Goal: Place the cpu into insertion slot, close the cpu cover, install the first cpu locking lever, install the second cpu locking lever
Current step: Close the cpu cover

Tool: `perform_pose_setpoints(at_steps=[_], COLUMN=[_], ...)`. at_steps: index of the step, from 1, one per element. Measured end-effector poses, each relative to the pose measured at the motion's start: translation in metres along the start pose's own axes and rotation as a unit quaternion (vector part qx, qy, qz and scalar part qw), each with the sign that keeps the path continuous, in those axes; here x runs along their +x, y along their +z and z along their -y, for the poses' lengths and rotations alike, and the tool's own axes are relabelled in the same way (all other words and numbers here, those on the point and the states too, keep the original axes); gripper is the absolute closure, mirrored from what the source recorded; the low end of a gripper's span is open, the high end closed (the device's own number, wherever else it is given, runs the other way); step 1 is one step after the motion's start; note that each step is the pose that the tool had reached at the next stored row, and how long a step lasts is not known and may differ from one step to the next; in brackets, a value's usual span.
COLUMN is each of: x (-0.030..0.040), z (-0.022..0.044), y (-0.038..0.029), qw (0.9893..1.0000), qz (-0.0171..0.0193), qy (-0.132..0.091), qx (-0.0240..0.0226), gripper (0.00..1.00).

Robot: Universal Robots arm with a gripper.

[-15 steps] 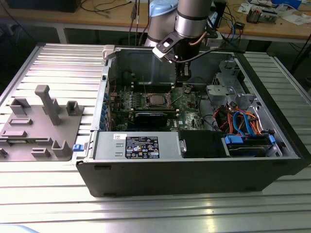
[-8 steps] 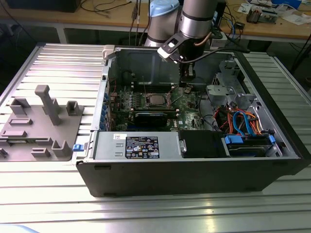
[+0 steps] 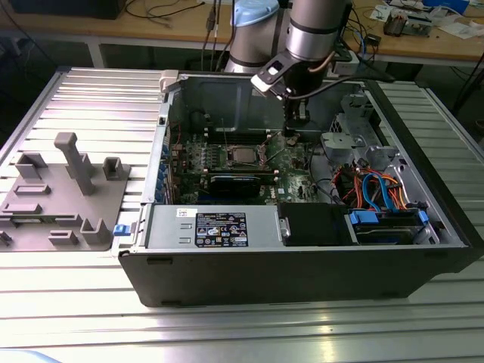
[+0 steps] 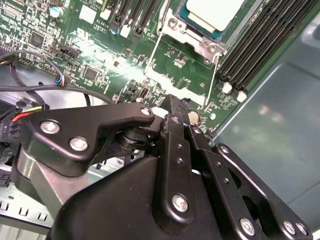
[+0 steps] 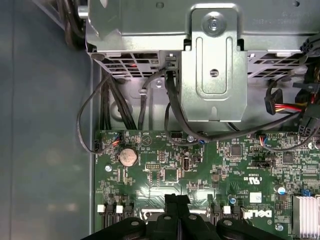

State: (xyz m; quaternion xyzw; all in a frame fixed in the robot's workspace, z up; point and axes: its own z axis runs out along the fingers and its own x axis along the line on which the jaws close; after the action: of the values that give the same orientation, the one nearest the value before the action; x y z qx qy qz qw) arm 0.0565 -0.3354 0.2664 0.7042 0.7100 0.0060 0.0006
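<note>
The cpu [image 4: 212, 10] lies seated, framed by the cpu cover [image 4: 196, 40], just to the exterior view's left of the gripper [image 3: 291, 133]. Its fingers [image 4: 174, 127] are pressed together; the locking lever [image 4: 153, 55] likely needs steady, square downward pressure.

Nothing much I can actually read here. A white logo [image 5: 261, 214] is sitting on the green motherboard [image 5: 150, 165] just beside the gripper [image 5: 178, 199]. Well away from the gripper, a black sticker [image 3: 221, 229] on the silver metal box [image 3: 261, 225] is showing print too tiny to make out.
</note>
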Motion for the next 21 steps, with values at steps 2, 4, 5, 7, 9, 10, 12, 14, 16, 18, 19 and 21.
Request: perform_pose_setpoints(at_steps=[2,4,5,7,9,10,12,14,16,18,19,21], x=[-0.0001,-0.0001,-0.0001,-0.0001,-0.0002,-0.0002,-0.0002,-0.0002,-0.0002,-0.0001,-0.0001,0.0002], z=[-0.0021,-0.007,-0.0084,-0.0111,-0.0118,-0.0119,-0.0121,-0.0123,-0.012,-0.0116,-0.0113,-0.0086], y=[0.0004,0.0011,0.0016,0.0044,0.0078,0.0092,0.0118,0.0155,0.0161,0.0161,0.0161,0.0161], qw=[1.0,1.0,1.0,1.0,1.0,1.0,1.0,1.0,1.0,1.0,1.0,1.0], qz=[0.0002,0.0001,0.0002,0.0001,0.0002,0.0001,0.0002,0.0001,0.0001,0.0002,0.0001,0.0001], qy=[0.0,0.0,0.0,0.0,0.0,0.0,0.0,0.0,0.0,0.0,0.0,0.0], qx=[0.0,0.0001,0.0001,0.0002,0.0007,0.0009,0.0013,0.0015,0.0015,0.0015,0.0015,0.0015], gripper=[0.89,0.89,0.89,0.89,0.89,0.89,0.89,0.89,0.89,0.89,0.89,0.89])
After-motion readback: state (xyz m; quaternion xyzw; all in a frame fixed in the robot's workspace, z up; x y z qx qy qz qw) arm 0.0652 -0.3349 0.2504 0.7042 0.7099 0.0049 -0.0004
